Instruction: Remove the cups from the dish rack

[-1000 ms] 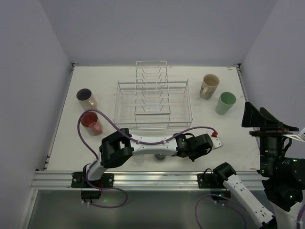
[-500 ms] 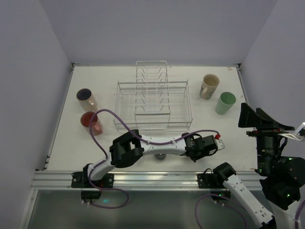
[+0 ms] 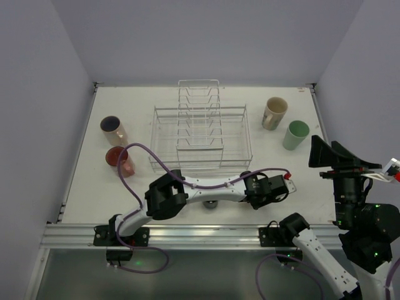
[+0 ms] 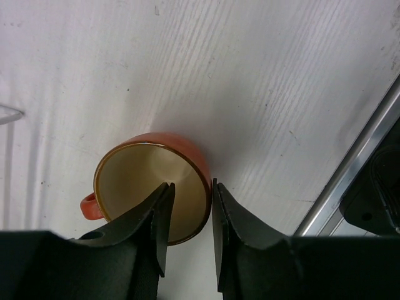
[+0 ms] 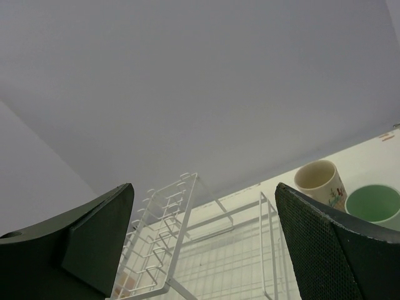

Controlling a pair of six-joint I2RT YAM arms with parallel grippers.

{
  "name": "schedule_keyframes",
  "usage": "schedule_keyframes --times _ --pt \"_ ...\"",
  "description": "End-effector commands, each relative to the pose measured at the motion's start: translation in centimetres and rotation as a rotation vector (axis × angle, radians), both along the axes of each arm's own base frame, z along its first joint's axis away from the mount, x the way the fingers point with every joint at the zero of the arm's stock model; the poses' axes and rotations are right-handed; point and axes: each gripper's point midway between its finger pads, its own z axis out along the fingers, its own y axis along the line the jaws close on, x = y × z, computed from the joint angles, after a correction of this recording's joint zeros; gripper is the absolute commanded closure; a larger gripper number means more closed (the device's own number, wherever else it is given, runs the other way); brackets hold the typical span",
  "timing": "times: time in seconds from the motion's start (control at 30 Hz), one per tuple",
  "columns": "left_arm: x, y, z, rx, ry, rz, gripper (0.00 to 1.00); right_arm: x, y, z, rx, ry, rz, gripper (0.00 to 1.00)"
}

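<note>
The orange-red mug (image 4: 150, 181) stands upright on the table, handle to the left. My left gripper (image 4: 190, 184) straddles its right wall, one finger inside and one outside; a gap shows at the inner finger, so the jaws stand slightly open. In the top view the left gripper (image 3: 274, 189) hides this mug. The wire dish rack (image 3: 200, 134) looks empty. The cream mug (image 3: 274, 112) and mint-green tumbler (image 3: 295, 134) stand right of it, two pink tumblers (image 3: 114, 129) (image 3: 119, 160) to its left. My right gripper (image 3: 340, 164) is raised, wide open and empty.
A dark round object (image 3: 211, 204) shows partly under the left arm. A purple cable (image 3: 140, 159) loops over the table near the lower pink tumbler. The right wrist view shows the rack (image 5: 187, 250), cream mug (image 5: 319, 181) and green tumbler (image 5: 372, 203).
My left arm has barely moved its gripper along the table's near side. The right gripper has shifted slightly left. The cups on the table have not moved.
</note>
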Motion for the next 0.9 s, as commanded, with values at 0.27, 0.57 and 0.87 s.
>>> schedule_keyframes --times 0.27,0.57,0.87 --pt "1.3 -0.7 4.1 -0.054 -0.064 0.003 0.52 -0.4 0.3 0.7 -0.001 -0.023 0.028 0.02" --pt "6.0 0.8 16.8 -0.25 -0.313 0.183 0.0 -3.6 -0.1 4.9 0.022 -0.128 0.089 0.01" --pt "7.3 13.1 35.4 -0.65 -0.543 0.448 0.0 -6.3 -1.3 7.1 0.043 -0.171 0.101 0.01"
